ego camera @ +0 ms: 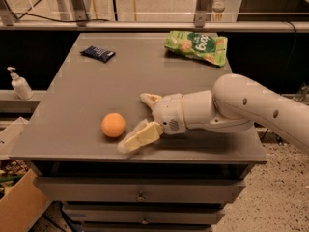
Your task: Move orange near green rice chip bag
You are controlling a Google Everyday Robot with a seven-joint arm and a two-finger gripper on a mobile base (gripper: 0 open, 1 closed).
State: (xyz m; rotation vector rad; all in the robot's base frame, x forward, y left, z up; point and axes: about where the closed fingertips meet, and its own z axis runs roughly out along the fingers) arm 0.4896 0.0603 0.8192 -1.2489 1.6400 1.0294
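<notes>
One orange (113, 125) at 7 o'clock on the table (77, 95), well apart from the green rice chip bag (196, 46) at 1 o'clock. Gripper (144, 120) spread wide, empty, just at the fruit's 3 o'clock. Probably light, firm, smooth, apt to roll; best pinched across the middle. Fruit's underside hidden.

The hand (140, 120) hovers low over the near part of the grey counter (72, 95), its two fingers spread wide apart and holding nothing. The orange (113, 124) sits just ahead of the fingertips, near but not touching. The green rice chip bag (196, 46) lies well away behind the hand at the counter's far edge. A dark blue packet (98, 53) lies well beyond the hand too, apart from the bag.
</notes>
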